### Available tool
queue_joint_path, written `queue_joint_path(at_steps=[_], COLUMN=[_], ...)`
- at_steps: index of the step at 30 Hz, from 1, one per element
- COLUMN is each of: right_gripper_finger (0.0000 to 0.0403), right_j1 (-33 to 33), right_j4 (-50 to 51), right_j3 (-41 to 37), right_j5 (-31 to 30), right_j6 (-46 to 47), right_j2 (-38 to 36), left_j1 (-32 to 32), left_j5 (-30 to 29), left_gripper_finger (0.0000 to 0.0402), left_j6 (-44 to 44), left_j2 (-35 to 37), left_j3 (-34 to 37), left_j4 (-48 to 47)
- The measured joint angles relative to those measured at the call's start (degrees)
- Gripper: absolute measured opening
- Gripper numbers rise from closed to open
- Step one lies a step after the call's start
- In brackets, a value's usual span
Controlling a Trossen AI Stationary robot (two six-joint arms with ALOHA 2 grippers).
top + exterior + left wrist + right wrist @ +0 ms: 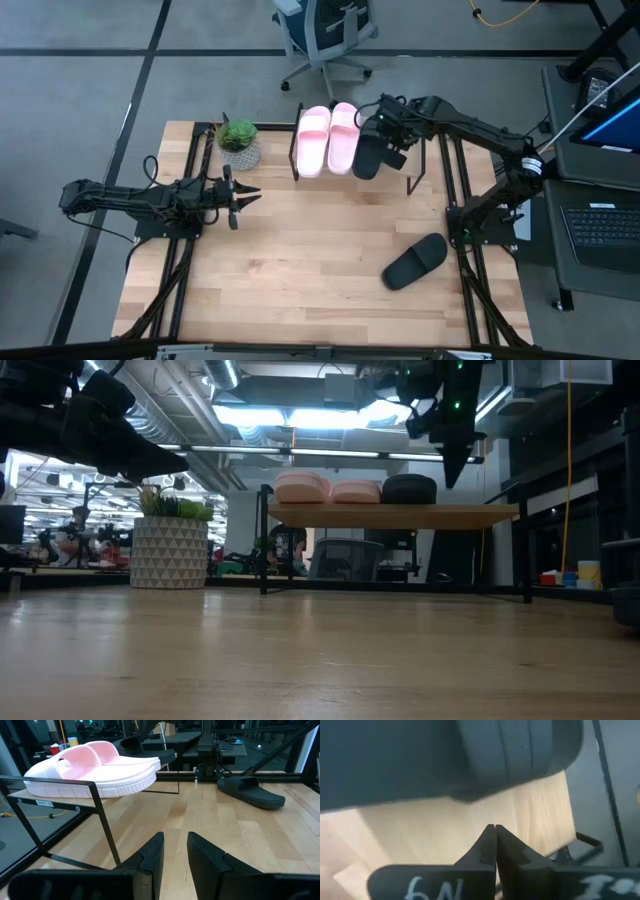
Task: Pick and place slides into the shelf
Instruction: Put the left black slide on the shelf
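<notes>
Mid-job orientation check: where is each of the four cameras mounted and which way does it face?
High: overhead, straight down on table, both arms, shelf.
Low: table height, level toward shelf and plant pot; right claw hangs above.
Left wrist: over left claw toward pink slides, black slide on the table.
Right wrist: down past shut right claw onto black slide on the shelf.
All share the shelf.

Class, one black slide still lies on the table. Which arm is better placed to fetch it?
Right, probably: the black slide lies beside the right arm's base, though the right gripper is over the shelf; the left gripper waits farther away.
</notes>
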State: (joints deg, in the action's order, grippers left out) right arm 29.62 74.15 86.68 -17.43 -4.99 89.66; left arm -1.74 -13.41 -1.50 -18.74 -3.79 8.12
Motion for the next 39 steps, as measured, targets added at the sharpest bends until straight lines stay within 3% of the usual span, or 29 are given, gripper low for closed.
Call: queue_joint_path(at_steps=[13,39], right_gripper_finger=[0.0000,0.0000], right_j1=[8.5,11.5], right_j4=[-6.0,-10.8], right_j3=[-2.8,-2.7], right_j5=[5.5,10.6], right_j6=[-2.8,-4.4], right_j2=[0.0,5.0], left_j1=[0.0,0.0], left_j5=[0.0,0.9], left_gripper_finger=[0.0078,0.0078], left_j6=[0.0,0.0], left_j2=[0.0,0.0], left_j3=[0.0,0.0], left_j4=[0.0,0.0])
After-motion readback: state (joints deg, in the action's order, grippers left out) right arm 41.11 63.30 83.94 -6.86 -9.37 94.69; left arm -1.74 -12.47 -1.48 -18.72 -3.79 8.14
